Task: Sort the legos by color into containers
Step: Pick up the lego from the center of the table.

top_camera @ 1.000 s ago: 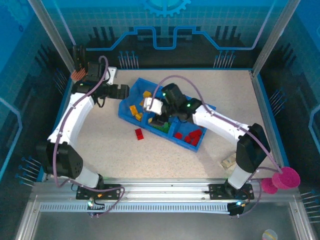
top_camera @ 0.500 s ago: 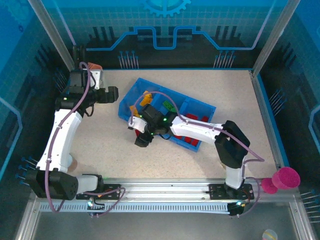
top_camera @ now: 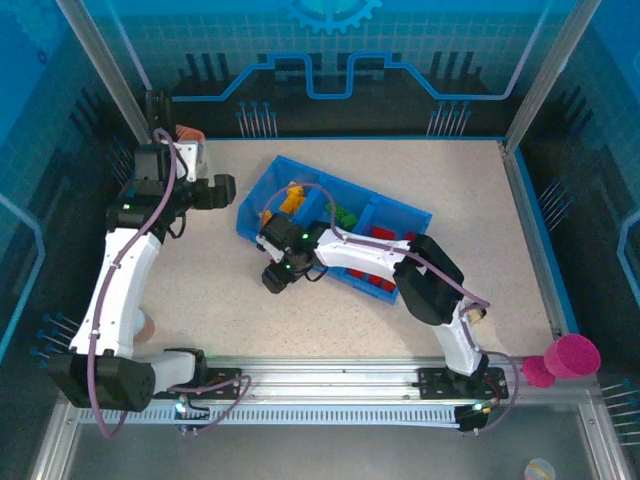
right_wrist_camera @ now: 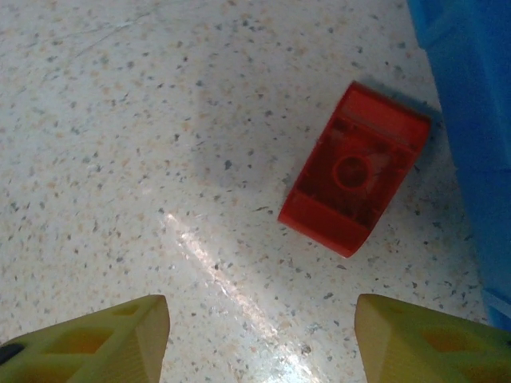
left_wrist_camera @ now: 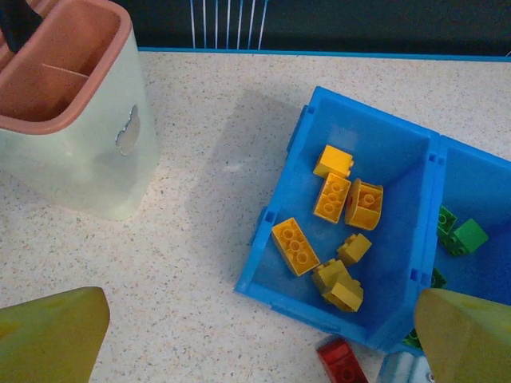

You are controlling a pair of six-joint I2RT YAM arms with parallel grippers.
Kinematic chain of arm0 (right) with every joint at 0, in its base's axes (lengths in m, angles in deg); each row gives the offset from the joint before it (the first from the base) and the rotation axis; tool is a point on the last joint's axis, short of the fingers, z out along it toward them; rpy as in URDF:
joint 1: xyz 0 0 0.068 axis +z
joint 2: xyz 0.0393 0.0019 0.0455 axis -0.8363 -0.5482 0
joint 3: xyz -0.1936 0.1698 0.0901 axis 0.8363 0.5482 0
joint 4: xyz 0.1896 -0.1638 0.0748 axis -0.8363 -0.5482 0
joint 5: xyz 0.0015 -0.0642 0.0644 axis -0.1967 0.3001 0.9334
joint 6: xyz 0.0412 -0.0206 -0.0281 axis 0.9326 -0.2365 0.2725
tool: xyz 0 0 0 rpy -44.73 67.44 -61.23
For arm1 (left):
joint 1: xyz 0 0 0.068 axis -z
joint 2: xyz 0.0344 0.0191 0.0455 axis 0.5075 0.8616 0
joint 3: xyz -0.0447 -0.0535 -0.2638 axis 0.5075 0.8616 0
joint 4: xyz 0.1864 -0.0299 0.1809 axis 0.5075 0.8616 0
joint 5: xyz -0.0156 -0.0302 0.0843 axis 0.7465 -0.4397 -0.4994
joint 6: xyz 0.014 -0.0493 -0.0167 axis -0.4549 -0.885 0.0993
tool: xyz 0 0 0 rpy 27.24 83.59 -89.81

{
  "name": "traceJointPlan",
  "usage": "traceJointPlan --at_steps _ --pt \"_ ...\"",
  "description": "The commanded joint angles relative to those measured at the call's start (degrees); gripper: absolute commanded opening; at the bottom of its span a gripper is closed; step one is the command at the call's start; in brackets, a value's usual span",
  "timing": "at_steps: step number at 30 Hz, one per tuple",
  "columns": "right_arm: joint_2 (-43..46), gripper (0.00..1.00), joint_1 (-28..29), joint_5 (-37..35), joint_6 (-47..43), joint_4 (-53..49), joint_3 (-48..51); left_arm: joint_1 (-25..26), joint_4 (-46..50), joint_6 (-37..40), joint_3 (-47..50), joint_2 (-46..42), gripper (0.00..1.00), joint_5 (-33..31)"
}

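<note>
Sorting looks nearly finished. Blue tray [left_wrist_camera: 383, 148] is the reference for all positions below.

Done, as far as visible:
- yellow bricks [left_wrist_camera: 331, 195] lie in the tray's end compartment nearest the beige holder [left_wrist_camera: 72, 120];
- green bricks [left_wrist_camera: 467, 235] lie in the middle compartment;
- red bricks [top_camera: 377, 282] lie in the opposite end compartment, partly hidden by the right arm.

Left, by my judgement: one red brick [right_wrist_camera: 351, 169]. It lies loose on the tabletop [right_wrist_camera: 120, 120], just outside the tray, close beside the outer wall near the yellow end. It lies flat and is turned at an angle to that wall. I see no other loose brick.

Right fingers [right_wrist_camera: 96, 343]: spread wide, holding nothing, low over the tabletop beside the tray. The red brick lies ahead of the tips, not yet between them, and off-centre toward the finger on the tray side. Closing on it calls for a short advance and a small shift toward the tray, minding the wall.

Left fingers [left_wrist_camera: 48, 335]: spread, empty, hanging high over the tabletop between the holder and the tray's yellow end, well clear of the bricks.
</note>
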Motion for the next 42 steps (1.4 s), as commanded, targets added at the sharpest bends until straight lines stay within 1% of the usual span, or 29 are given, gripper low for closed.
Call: traceJointPlan --at_steps 1,4,6,10,18,21,25,27,30,32,37,42 --pt "-1.45 0.65 -1.14 -3.01 5.19 -4.35 -2.52 -0.76 -1.23 -1.21 0.33 -1.77 0.99 1.01" --pt "-2.33 0.68 -1.82 -5.49 5.1 -5.68 -3.87 -0.85 -1.31 -0.93 0.71 -2.58 0.99 0.32" --pt "-3.57 0.7 -2.11 -5.66 4.46 -6.35 -5.1 -0.85 -1.38 -0.86 1.07 -3.05 0.99 0.15" --pt "-5.68 0.7 -2.32 -3.75 3.3 -4.3 -6.67 -0.85 -1.58 -0.85 1.39 -3.51 0.99 0.15" --pt "-9.54 0.72 -2.03 -0.53 1.94 -5.26 -12.94 -0.93 -1.72 -0.8 1.21 -3.55 0.99 0.42" --pt "-11.41 0.72 -1.85 -1.66 2.47 -7.29 -14.52 -0.94 -1.82 -0.85 1.42 -3.68 0.99 0.55" --pt "-12.97 0.72 -1.75 -5.01 3.72 -10.37 -15.74 -0.94 -1.66 -0.54 1.62 -4.03 0.99 0.25" --pt "-15.08 0.72 -1.65 -6.65 3.73 -11.81 -16.35 -0.94 -1.8 -0.34 1.89 -4.33 0.99 -0.02" --pt "-16.12 0.69 -1.62 -8.49 4.22 -11.71 -15.92 -0.93 -2.15 -0.32 2.28 -4.7 0.99 -0.11" --pt "-16.22 0.66 -1.56 -8.68 4.42 -10.19 -14.89 -0.94 -2.22 -0.24 2.46 -4.9 0.99 -0.03" --pt "-16.58 0.64 -1.57 -9.04 4.71 -8.58 -14.57 -0.94 -2.54 -0.06 2.87 -5.2 0.99 -0.24" --pt "-17.22 0.54 -1.44 -9.66 3.41 -7.54 -15.21 -0.94 -2.81 -0.06 3.11 -5.14 0.99 -0.09"
